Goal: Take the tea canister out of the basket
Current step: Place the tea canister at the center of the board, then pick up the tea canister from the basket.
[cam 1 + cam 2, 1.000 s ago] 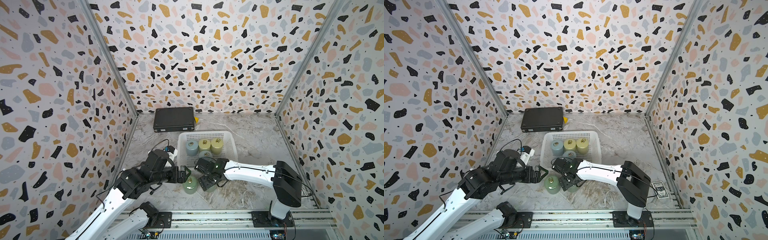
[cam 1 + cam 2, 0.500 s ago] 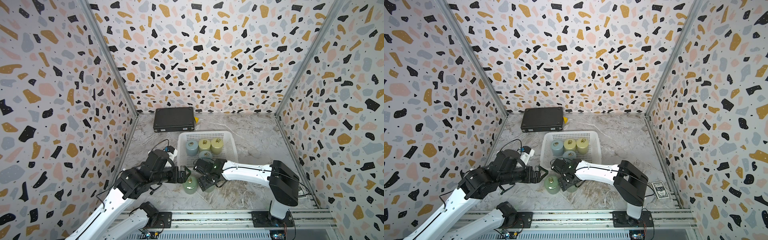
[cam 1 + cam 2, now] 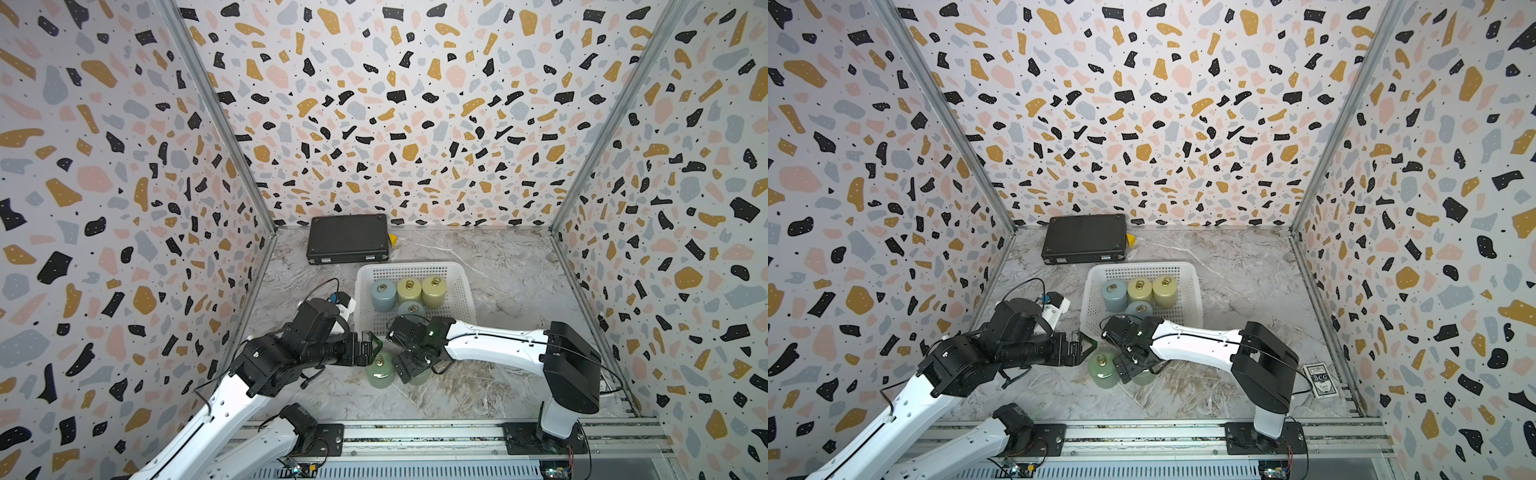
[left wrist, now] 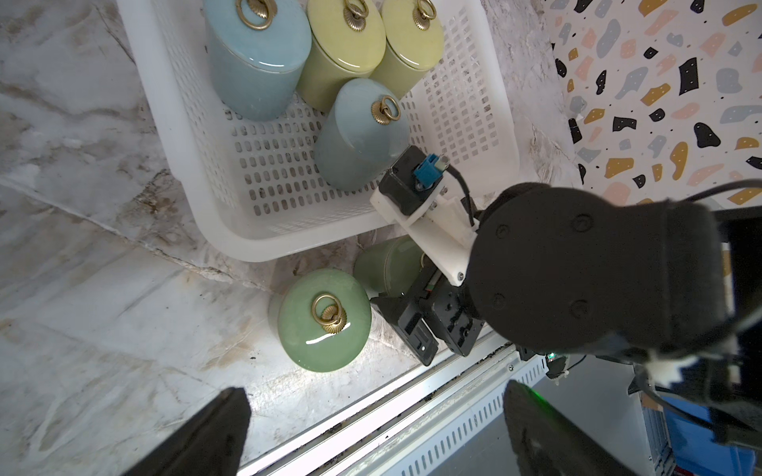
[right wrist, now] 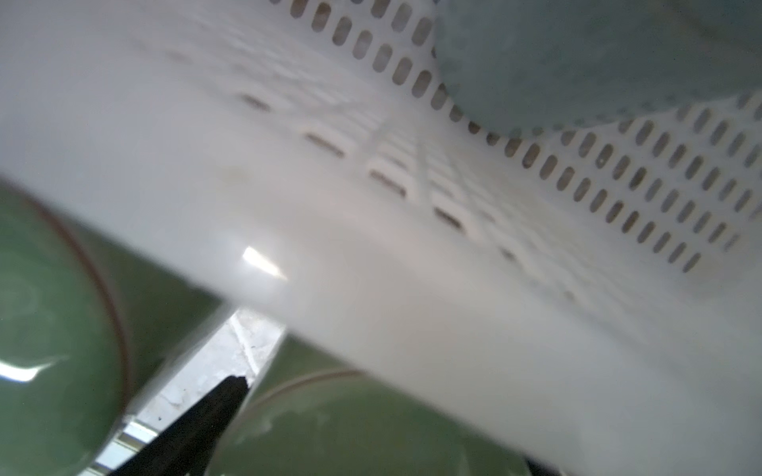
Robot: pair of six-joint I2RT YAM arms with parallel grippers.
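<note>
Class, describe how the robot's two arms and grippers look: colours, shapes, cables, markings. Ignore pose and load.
Both arms have white links and black joint housings: the left arm, the right arm. Thin black cables run along them; each wrist carries a white bracket with a blue plug. The left gripper and right gripper are black, with tapered fingers. A green light glows on the right wrist.

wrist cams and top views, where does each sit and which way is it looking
Top views: high over the front rail, looking down toward the back wall; in both top views the left arm and right arm show, meeting by the basket.
Left wrist: above the table, looking down on a green canister outside the basket; the open left gripper and the right arm show.
Right wrist: close up to the basket's wall, blurred; one finger shows.
Shared: all show the basket and green canister.
</note>
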